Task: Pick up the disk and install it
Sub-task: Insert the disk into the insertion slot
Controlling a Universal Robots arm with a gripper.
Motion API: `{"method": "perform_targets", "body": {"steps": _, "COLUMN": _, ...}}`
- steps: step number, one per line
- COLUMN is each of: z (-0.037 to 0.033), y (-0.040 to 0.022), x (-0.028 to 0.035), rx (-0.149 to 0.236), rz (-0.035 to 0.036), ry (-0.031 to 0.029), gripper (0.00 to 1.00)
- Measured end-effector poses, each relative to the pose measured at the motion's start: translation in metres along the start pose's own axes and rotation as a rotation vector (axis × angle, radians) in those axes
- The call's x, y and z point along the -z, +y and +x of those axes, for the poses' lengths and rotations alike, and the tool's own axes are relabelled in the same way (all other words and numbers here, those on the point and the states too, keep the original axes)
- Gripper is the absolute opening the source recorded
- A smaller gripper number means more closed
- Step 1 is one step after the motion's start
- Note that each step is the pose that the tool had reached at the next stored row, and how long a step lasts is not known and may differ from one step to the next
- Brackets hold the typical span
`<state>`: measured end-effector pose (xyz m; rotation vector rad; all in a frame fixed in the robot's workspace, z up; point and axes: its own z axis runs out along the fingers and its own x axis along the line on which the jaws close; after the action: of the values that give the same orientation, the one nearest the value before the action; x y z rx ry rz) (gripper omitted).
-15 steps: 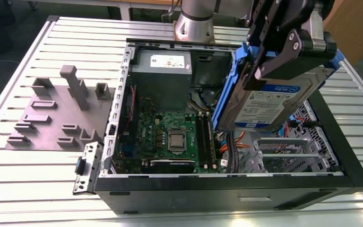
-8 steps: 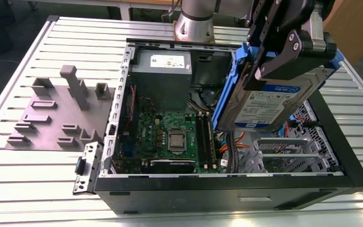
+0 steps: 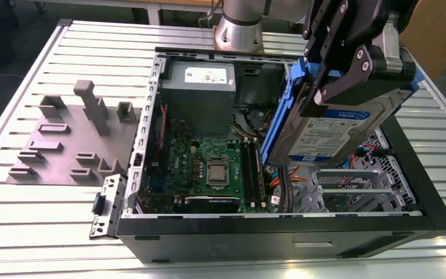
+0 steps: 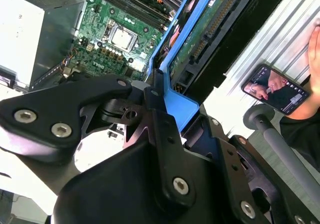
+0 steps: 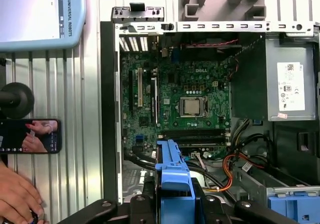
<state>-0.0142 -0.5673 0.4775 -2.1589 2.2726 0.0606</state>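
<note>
The disk (image 3: 327,131), a silver drive with a white-and-blue label and blue rails, hangs tilted on edge above the right half of the open computer case (image 3: 285,224). My gripper (image 3: 339,87) is shut on its upper end, and a black finger (image 3: 359,67) presses against the labelled face. In the first wrist view the blue rail of the disk (image 5: 175,176) sticks out between the two sides of my gripper (image 5: 176,204), over the cables beside the green motherboard (image 5: 180,104). In the second wrist view the disk (image 4: 200,39) shows its green underside.
Inside the case are the grey power supply (image 3: 200,87), the motherboard (image 3: 207,168) and a metal drive cage (image 3: 355,189) under the disk. A grey fixture plate (image 3: 68,139) lies at the exterior view's left. A phone (image 5: 30,135) and a person's hand (image 5: 17,196) are beside the case.
</note>
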Motion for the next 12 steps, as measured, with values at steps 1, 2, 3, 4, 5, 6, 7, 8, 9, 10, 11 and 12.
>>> {"method": "perform_targets", "body": {"steps": 1, "z": 0.0001, "y": -0.0007, "x": -0.0003, "rx": 0.000, "rz": 0.0000, "ry": 0.0003, "gripper": 0.36}}
{"method": "perform_targets", "body": {"steps": 2, "z": 0.0001, "y": -0.0018, "x": -0.0006, "rx": 0.000, "rz": -0.0001, "ry": 0.0008, "gripper": 0.36}}
{"method": "perform_targets", "body": {"steps": 3, "z": 0.0001, "y": -0.0032, "x": -0.0011, "rx": 0.000, "rz": -0.0001, "ry": 0.0008, "gripper": 0.36}}
{"method": "perform_targets", "body": {"steps": 4, "z": 0.0000, "y": -0.0049, "x": -0.0015, "rx": 0.000, "rz": -0.0001, "ry": 0.0007, "gripper": 0.36}}
{"method": "perform_targets", "body": {"steps": 5, "z": -0.0001, "y": -0.0070, "x": -0.0019, "rx": 0.000, "rz": -0.0001, "ry": 0.0007, "gripper": 0.36}}
{"method": "perform_targets", "body": {"steps": 6, "z": -0.0002, "y": -0.0090, "x": -0.0024, "rx": 0.000, "rz": 0.0000, "ry": 0.0007, "gripper": 0.36}}
{"method": "perform_targets", "body": {"steps": 7, "z": -0.0002, "y": -0.0108, "x": -0.0028, "rx": 0.000, "rz": -0.0001, "ry": 0.0008, "gripper": 0.36}}
{"method": "perform_targets", "body": {"steps": 8, "z": -0.0003, "y": -0.0124, "x": -0.0032, "rx": 0.000, "rz": 0.0000, "ry": 0.0008, "gripper": 0.36}}
{"method": "perform_targets", "body": {"steps": 9, "z": -0.0003, "y": -0.0138, "x": -0.0037, "rx": 0.000, "rz": 0.0000, "ry": 0.0008, "gripper": 0.36}}
{"method": "perform_targets", "body": {"steps": 10, "z": -0.0004, "y": -0.0150, "x": -0.0042, "rx": 0.000, "rz": 0.0000, "ry": 0.0009, "gripper": 0.36}}
{"method": "perform_targets", "body": {"steps": 11, "z": -0.0004, "y": -0.0159, "x": -0.0049, "rx": 0.000, "rz": 0.0000, "ry": 0.0009, "gripper": 0.36}}
{"method": "perform_targets", "body": {"steps": 12, "z": -0.0004, "y": -0.0163, "x": -0.0056, "rx": 0.000, "rz": 0.0000, "ry": 0.0015, "gripper": 0.36}}
